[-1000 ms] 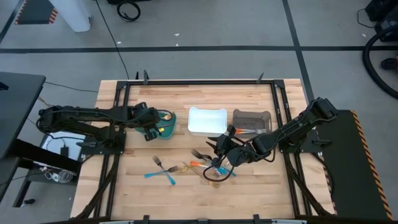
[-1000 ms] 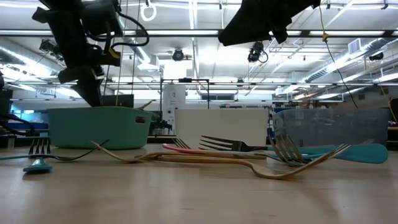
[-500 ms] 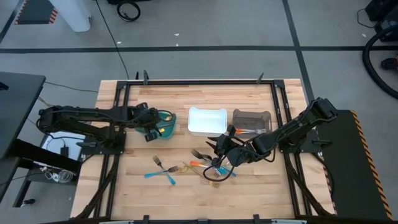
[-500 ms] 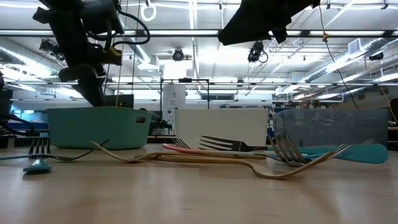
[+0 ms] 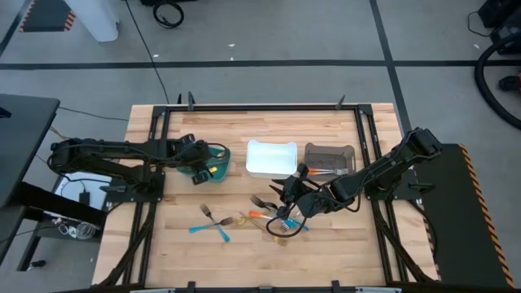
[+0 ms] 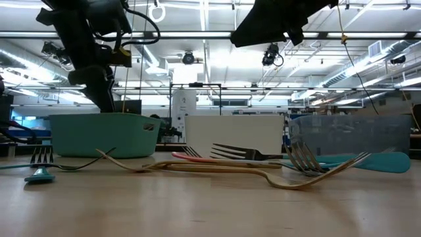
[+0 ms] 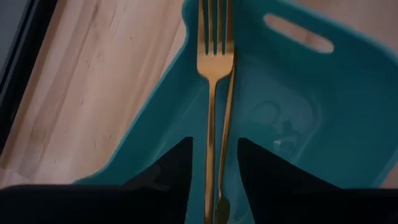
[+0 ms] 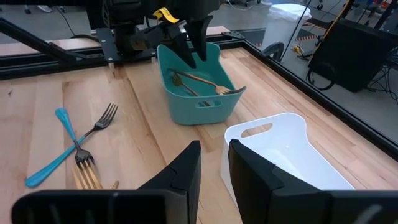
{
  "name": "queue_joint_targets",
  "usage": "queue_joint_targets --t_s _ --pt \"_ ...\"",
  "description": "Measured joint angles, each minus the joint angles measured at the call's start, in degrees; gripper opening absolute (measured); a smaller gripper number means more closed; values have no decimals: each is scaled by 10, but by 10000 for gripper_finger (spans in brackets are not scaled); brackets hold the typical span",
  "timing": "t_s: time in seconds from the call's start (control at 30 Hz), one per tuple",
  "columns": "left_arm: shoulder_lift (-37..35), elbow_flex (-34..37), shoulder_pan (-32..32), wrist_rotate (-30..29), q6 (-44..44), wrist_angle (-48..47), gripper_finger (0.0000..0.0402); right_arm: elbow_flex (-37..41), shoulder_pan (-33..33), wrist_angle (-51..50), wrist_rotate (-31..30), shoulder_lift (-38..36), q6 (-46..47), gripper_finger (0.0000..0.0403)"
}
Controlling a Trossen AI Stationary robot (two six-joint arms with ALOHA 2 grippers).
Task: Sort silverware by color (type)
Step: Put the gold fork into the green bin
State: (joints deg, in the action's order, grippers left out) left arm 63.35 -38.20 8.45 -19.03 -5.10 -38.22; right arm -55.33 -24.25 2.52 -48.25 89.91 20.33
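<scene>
Left gripper (image 7: 212, 163) poised over teal plastic bin (image 5: 216, 161), fingers spread, nothing pinched. Gold metal fork (image 7: 213, 74) seen lying inside bin directly ahead of fingertips, apparently released. Straight lift advised, bin rim to be cleared. Right gripper (image 5: 286, 198) parked above remaining mixed forks (image 5: 262, 213), fingers parted, nothing held.

Three bins (image 5: 271, 158), about eight forks (image 5: 213, 215)
</scene>
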Motion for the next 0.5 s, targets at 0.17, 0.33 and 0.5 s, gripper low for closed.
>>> queue_joint_targets --t_s 0.17,0.33,0.5 --pt "0 0 0 5 -3 23 137 0 0 0 0 0 -5 89" --pt "7 24 0 8 -16 92 137 0 0 4 1 0 -8 89" --pt "34 26 -4 47 -17 118 137 0 0 6 3 0 -10 89"
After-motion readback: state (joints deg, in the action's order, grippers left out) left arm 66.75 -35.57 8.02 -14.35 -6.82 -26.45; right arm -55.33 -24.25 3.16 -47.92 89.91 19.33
